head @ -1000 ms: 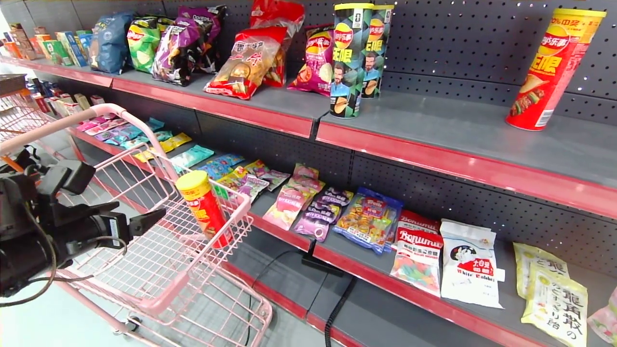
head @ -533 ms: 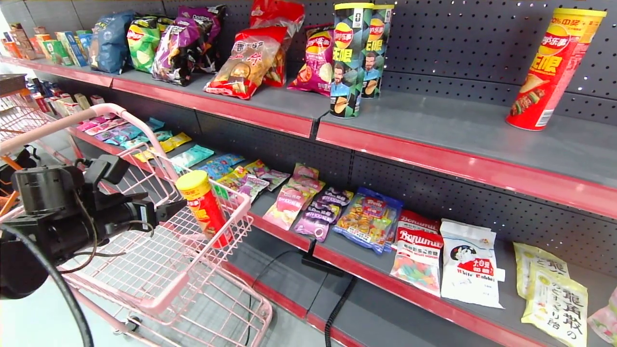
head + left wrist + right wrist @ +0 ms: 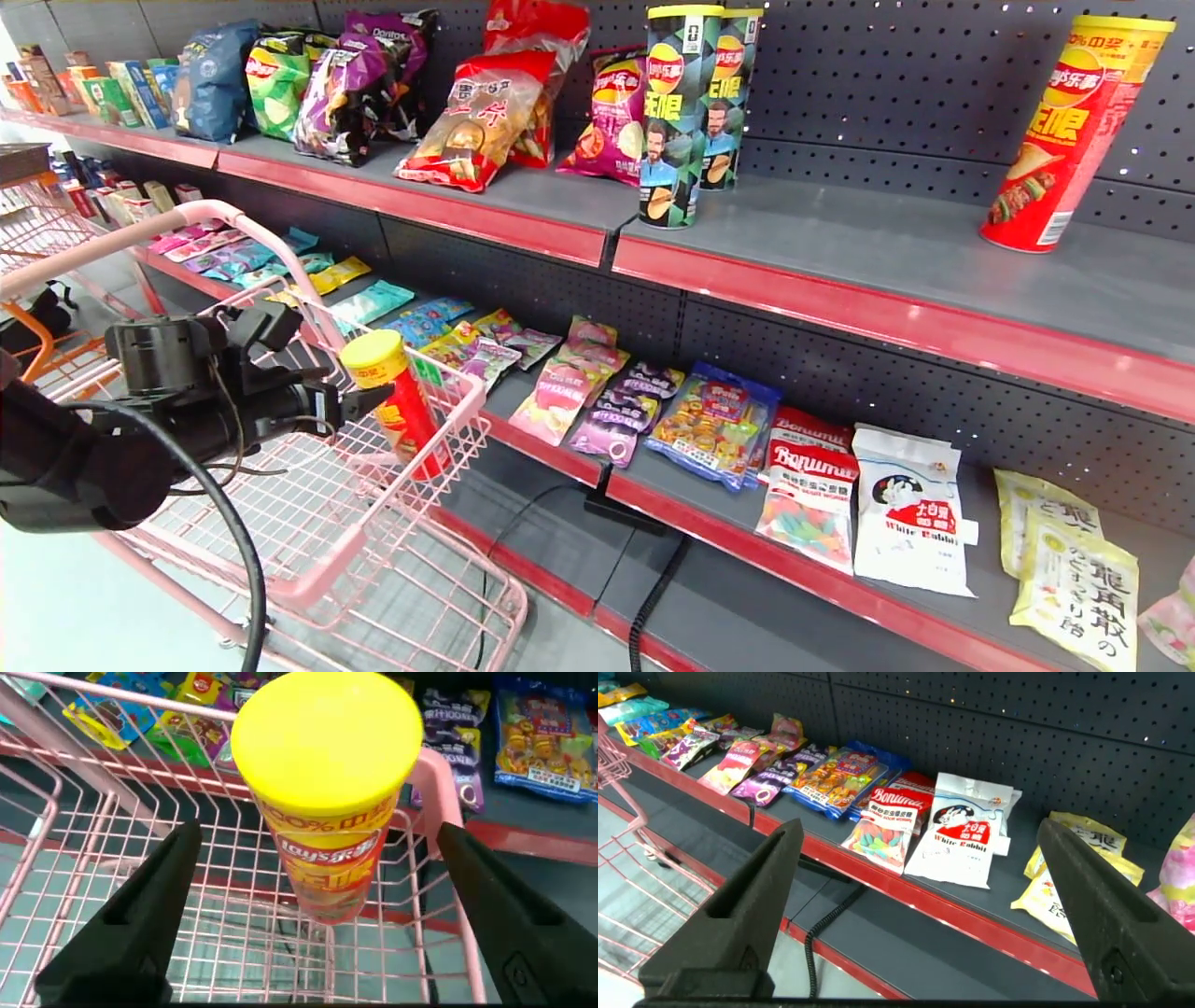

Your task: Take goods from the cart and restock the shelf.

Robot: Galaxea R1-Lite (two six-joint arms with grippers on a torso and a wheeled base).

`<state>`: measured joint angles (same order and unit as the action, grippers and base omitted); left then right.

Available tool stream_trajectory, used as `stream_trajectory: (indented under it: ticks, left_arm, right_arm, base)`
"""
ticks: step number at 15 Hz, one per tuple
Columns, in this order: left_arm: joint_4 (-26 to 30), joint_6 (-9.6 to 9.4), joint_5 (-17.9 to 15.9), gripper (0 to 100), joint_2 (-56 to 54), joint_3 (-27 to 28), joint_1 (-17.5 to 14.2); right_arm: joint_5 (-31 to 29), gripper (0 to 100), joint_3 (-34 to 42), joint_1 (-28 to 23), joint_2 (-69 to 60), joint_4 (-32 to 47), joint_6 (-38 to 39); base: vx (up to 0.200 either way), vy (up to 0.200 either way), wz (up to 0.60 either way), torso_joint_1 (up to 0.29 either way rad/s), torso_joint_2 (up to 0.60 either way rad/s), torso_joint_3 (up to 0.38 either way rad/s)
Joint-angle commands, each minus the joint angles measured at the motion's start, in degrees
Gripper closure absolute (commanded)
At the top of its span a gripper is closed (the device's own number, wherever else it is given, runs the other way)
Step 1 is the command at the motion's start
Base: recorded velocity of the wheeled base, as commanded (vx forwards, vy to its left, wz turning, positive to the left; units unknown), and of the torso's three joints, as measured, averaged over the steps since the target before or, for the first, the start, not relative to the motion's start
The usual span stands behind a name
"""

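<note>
A red chip can with a yellow lid (image 3: 397, 411) stands upright in the front corner of the pink cart (image 3: 308, 569). My left gripper (image 3: 344, 359) is open at the can's level, just short of it. In the left wrist view the can (image 3: 327, 859) sits between the two spread black fingers (image 3: 140, 915) without touching them, and the cart rim (image 3: 439, 775) runs behind it. My right gripper (image 3: 920, 835) is open and empty, hanging in front of the lower shelf (image 3: 906, 901) of candy bags.
The upper shelf (image 3: 840, 243) holds snack bags, two dark cans (image 3: 681, 112) and a matching red can (image 3: 1074, 131), with bare grey board between them. Candy bags (image 3: 709, 429) fill the lower shelf. A black cable (image 3: 653, 597) hangs under it.
My left arm has swung forward and to the right across the cart, bringing the open gripper up to the can. The can and the shelf goods have not moved.
</note>
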<state>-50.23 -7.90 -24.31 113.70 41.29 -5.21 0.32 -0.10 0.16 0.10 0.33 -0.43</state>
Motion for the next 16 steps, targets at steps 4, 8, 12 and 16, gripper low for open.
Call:
stream_trajectory:
  ticks: [4, 8, 12, 16]
  left_arm:
    - [-0.1, -1.15, -0.3, 0, 6.4, 4.5, 1.3]
    - [-1.0, -1.15, -0.2, 0, 8.0, 6.0, 3.3]
    - [-7.4, -1.15, 0.4, 100, 10.9, 5.6, 3.5]
    - [-6.4, -0.8, 0.7, 100, 4.7, -0.4, 3.4]
  right_arm:
    - [0.0, 0, 0.0, 0.0, 0.0, 0.0, 0.0]
    - [0.0, 0, 0.0, 0.0, 0.0, 0.0, 0.0]
    - [0.0, 0, 0.0, 0.0, 0.0, 0.0, 0.0]
    - [0.0, 0, 0.0, 0.0, 0.0, 0.0, 0.0]
  base:
    - [0.0, 0.0, 0.0, 0.0, 0.0, 0.0]
    - [0.0, 0.0, 0.0, 0.0, 0.0, 0.0]
    - [0.0, 0.0, 0.0, 0.0, 0.0, 0.0]
    - [0.0, 0.0, 0.0, 0.0, 0.0, 0.0]
